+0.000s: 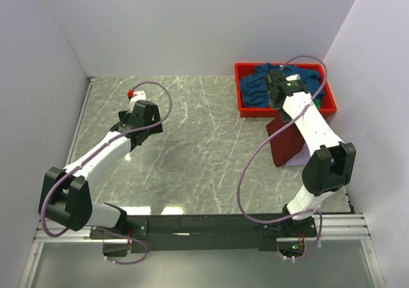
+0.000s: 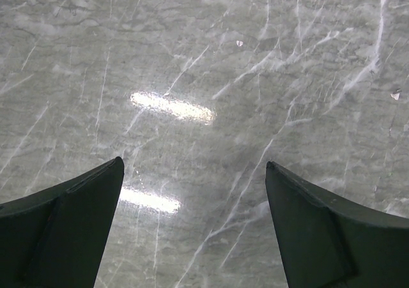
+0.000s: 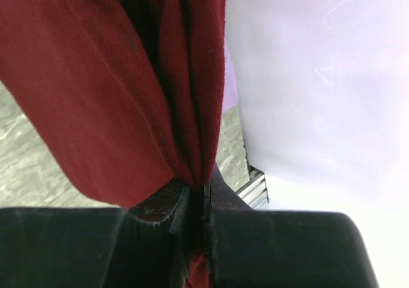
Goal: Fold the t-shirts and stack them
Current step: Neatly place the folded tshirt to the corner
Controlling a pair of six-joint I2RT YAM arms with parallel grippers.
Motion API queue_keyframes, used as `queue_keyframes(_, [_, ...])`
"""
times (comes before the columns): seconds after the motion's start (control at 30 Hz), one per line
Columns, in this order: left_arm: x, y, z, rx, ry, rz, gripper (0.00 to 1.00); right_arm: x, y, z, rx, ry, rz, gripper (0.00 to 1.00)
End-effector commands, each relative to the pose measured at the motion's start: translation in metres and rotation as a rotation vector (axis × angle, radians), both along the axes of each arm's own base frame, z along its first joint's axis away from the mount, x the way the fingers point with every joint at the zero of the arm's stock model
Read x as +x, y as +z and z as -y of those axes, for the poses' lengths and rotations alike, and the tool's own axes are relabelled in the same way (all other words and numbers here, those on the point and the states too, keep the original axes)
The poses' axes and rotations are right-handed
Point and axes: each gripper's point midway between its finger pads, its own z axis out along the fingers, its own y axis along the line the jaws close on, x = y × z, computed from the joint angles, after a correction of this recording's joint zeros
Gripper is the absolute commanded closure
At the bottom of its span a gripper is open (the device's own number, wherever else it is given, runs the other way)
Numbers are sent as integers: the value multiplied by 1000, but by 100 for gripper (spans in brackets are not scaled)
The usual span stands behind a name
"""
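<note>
My right gripper [image 3: 204, 195] is shut on a bunched fold of the dark maroon t-shirt [image 3: 115, 90], which hangs from the closed jaws. In the top view the right gripper [image 1: 280, 99] is at the near edge of the red bin. The maroon t-shirt [image 1: 285, 141] stretches from it down onto the table, over a pale lavender t-shirt [image 1: 302, 159] whose edge shows. Teal-blue t-shirts [image 1: 255, 89] lie heaped in the bin. My left gripper [image 2: 192, 170] is open and empty above bare marble; in the top view it [image 1: 137, 108] is at the far left.
The red plastic bin [image 1: 238, 93] stands at the back right against the white walls. A small red and white cable fitting is mounted on the left gripper. The grey marble table [image 1: 198, 154] stretches between the arms. A metal rail [image 1: 332, 227] runs along the near edge.
</note>
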Motion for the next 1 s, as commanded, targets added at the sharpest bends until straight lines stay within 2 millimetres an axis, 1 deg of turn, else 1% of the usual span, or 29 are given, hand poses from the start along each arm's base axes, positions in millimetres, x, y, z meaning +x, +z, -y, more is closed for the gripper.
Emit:
queue_keyframes(0.0, [6,6,6,-24,-5,25,3,4,32,20,-76,-35,92,100])
queue_keyframes(0.13, [5,5,6,-25,-6,22,3,10,19,34,-101,-69,74,100])
queue_keyframes(0.2, [5,5,6,-25,-8,23,3,8,7,38,-113,-73,43,100])
queue_keyframes(0.23, [5,5,6,-25,-8,23,3,11,3,41,-131,-79,45,100])
queue_keyframes(0.27, [5,5,6,-27,-9,25,3,9,-4,45,-146,-86,25,100])
queue_keyframes(0.37, [4,4,7,-28,-14,24,3,10,-14,57,-215,-116,13,100])
queue_keyframes(0.43, [5,5,8,-34,-18,26,3,16,-20,61,-229,-114,15,100])
queue_keyframes(0.53, [4,5,9,-35,-22,28,3,18,-29,71,-273,-140,11,100])
queue_keyframes(0.67, [3,5,9,-26,-22,30,3,11,-41,90,-325,-192,-6,100])
queue_keyframes(0.73, [3,4,10,-24,-28,27,3,11,-43,99,-351,-217,9,100])
queue_keyframes(0.77, [3,5,10,-24,-26,29,3,10,-48,101,-355,-217,0,100])
queue_keyframes(0.83, [3,3,12,-26,-32,24,3,10,-52,108,-365,-224,-5,100])
queue_keyframes(0.93, [3,2,13,-22,-32,22,3,15,-60,110,-373,-216,-13,98])
queue_keyframes(0.97, [3,2,12,-19,-31,20,3,11,-61,121,-376,-243,-24,98])
